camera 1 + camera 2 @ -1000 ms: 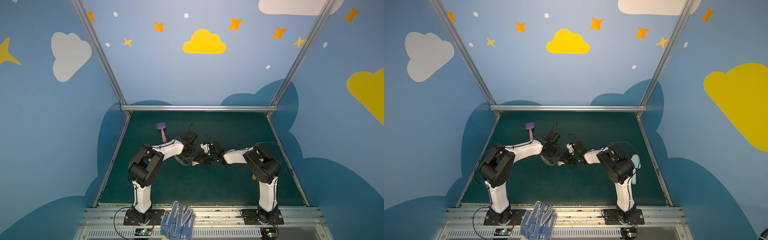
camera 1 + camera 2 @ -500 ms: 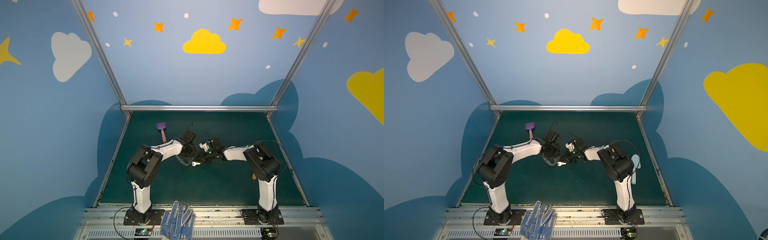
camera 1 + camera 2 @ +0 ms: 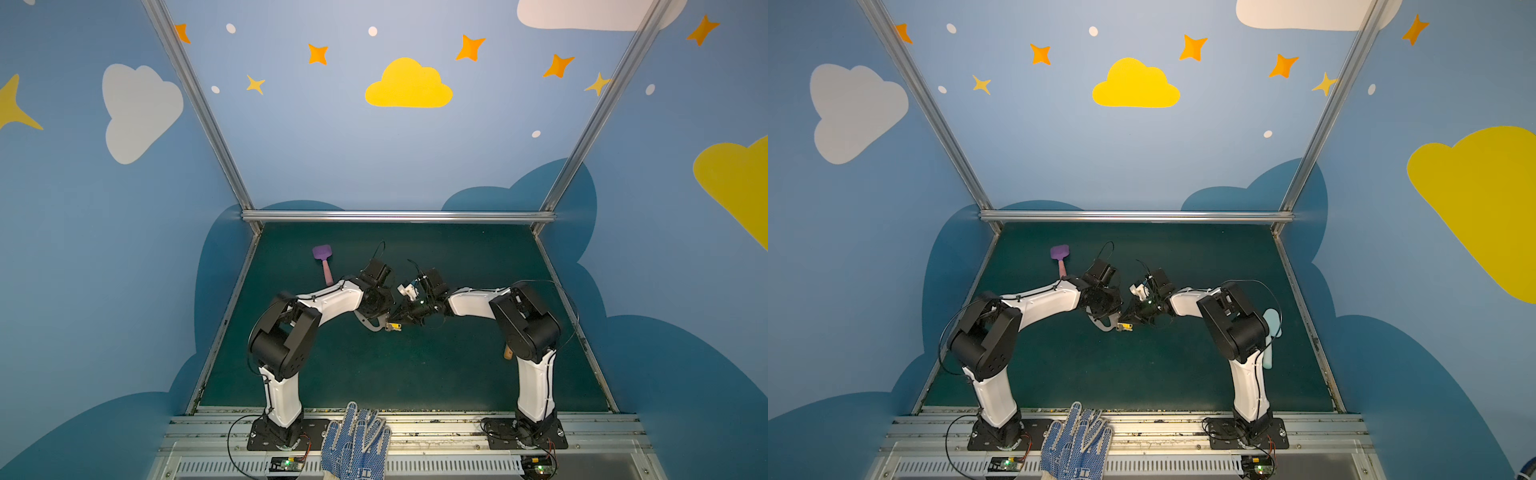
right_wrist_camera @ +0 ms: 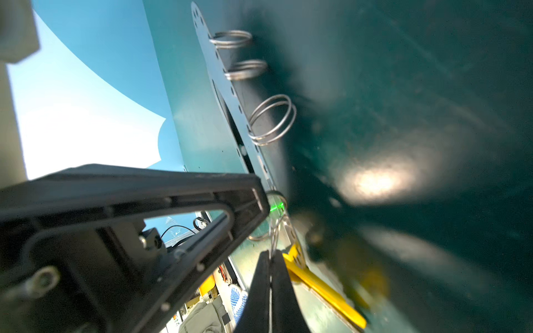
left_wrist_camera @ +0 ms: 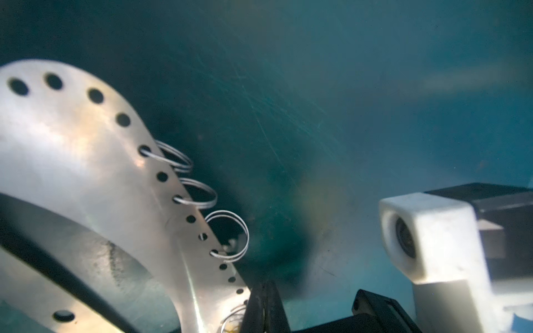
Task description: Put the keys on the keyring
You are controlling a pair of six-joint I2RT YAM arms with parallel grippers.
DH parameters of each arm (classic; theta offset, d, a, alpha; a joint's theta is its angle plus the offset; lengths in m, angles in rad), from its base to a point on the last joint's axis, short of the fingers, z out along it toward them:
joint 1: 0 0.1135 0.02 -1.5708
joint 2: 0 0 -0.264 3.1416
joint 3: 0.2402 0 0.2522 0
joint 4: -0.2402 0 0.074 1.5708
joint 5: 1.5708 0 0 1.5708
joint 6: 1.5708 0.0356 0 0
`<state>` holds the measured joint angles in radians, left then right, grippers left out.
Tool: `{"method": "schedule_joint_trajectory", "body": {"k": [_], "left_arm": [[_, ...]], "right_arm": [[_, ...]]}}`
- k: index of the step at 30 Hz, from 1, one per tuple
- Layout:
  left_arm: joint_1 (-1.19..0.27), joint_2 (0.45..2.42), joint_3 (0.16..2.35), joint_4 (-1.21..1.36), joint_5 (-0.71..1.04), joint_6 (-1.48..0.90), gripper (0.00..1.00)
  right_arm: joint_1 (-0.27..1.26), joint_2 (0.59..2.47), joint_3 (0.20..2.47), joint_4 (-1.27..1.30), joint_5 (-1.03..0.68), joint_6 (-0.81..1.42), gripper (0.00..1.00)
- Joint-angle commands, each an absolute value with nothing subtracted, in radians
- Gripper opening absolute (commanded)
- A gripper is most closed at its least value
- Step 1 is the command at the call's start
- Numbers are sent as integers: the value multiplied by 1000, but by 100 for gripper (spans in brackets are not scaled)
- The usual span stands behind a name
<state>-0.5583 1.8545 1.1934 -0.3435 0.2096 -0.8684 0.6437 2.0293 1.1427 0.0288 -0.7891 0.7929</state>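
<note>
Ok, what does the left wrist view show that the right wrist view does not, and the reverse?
Only the left wrist view: the keyring seen on its broad face, with its handle slot and row of holes, and the other arm's white camera housing. Only the right wrist view: the keys with their yellow tag in full (the left one catches a sliver at most), their thin ring pinched in the shut right gripper, and a blue dotted glove. Both: three wire rings on the plate's edge, the green mat, and the left gripper shut on the keyring.
</note>
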Motion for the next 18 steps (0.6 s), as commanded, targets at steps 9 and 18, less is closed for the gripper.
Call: {"method": "schedule_joint_trajectory", "body": {"k": [9,18], "left_arm": [[-575,1860,1218,-302,247,-871,4],[-574,1856,1220,-314,232,-873,4]], "right_arm": [[619,1966,1143,-36,-787,718,22],[581,1902,1080,-22,-768,722,21]]}}
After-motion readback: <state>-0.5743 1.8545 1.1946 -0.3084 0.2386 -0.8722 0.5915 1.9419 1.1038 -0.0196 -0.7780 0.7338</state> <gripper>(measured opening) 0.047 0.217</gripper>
